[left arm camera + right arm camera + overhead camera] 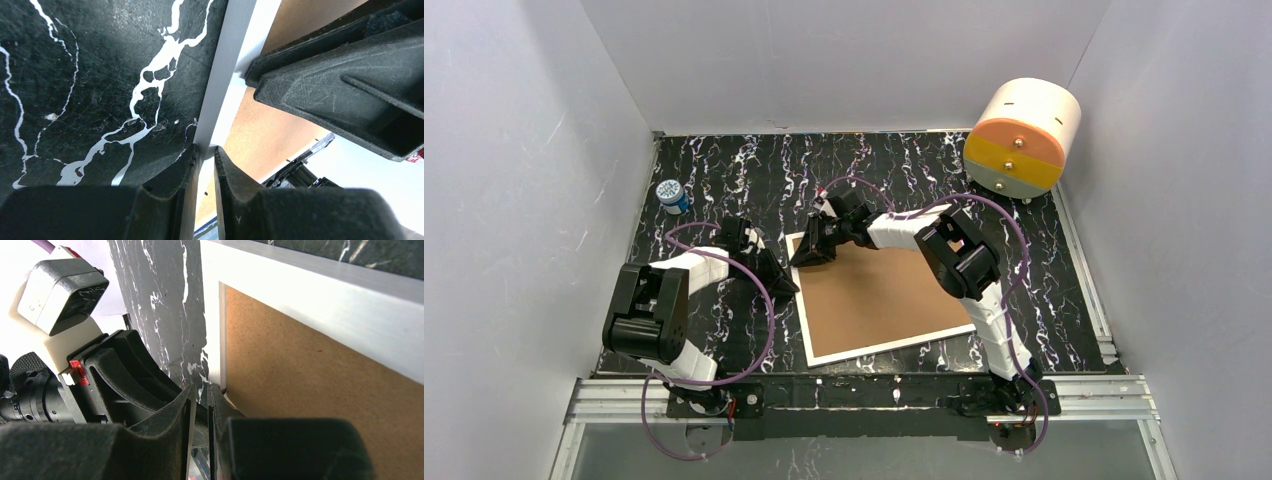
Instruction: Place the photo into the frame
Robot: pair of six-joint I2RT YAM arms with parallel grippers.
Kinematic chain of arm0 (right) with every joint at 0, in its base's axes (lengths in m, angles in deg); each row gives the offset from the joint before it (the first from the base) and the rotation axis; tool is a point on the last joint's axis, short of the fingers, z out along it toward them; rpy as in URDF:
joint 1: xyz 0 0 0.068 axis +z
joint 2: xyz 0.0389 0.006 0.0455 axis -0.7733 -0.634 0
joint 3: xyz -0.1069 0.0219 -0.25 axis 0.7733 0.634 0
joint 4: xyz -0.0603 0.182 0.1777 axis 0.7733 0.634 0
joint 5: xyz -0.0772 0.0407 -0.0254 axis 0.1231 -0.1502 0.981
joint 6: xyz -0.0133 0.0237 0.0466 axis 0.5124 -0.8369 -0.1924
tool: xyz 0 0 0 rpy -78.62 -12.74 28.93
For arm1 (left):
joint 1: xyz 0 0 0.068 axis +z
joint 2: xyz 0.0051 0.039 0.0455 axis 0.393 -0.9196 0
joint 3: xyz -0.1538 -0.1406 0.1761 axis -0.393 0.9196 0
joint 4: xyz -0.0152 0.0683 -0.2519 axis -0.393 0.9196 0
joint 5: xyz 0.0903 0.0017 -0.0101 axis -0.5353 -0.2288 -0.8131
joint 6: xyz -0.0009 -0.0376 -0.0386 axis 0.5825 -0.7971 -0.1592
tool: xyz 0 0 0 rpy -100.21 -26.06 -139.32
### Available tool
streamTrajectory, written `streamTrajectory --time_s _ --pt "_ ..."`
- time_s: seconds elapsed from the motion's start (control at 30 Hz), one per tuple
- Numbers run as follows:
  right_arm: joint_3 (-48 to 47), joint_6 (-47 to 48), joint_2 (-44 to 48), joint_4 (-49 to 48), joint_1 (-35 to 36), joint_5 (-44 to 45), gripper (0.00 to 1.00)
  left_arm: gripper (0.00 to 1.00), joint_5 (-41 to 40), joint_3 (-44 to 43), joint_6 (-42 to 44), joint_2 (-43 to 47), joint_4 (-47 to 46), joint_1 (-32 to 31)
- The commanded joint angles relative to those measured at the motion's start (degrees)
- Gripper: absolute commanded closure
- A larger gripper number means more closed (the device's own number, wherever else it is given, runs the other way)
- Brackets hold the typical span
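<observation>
The left tool [202, 162] pinches the back-up frame [874, 295] at its rim, the right tool seemingly working at the back's edge; next, open its back.

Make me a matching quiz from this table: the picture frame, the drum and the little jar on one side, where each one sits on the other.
Things: 1 frame; 2 drum; 3 jar.
Places: A far right corner; B far left, near the wall; C middle, brown back up.
Pairs: 1-C; 2-A; 3-B.
</observation>
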Motion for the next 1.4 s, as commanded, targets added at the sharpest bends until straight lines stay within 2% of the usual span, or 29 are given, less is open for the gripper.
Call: streamTrajectory --time_s 0.0,0.43,1.1,1.27,1.37 --pt "3.7 0.6 -2.7 7.8 -2.5 6.9 0.76 0.86 -20.0 4.4 4.0 -4.7 8.4 -0.2" --pt "5.6 2.2 -3.0 10.5 -3.7 8.4 0.69 0.87 -20.6 4.3 4.0 -4.9 8.9 -0.1" --pt "3.8 10.4 -2.9 20.6 -3.8 14.4 0.67 0.87 -21.0 3.7 4.3 -4.5 9.5 -0.1" --pt "4.8 10.5 0.8 14.1 -3.7 10.4 0.66 0.86 -20.5 3.8 4.3 -4.1 9.4 -0.1" --pt "8.6 11.2 3.8 3.1 -3.6 0.3 0.75 0.86 -19.6 3.7 4.4 -4.2 9.0 -0.1"
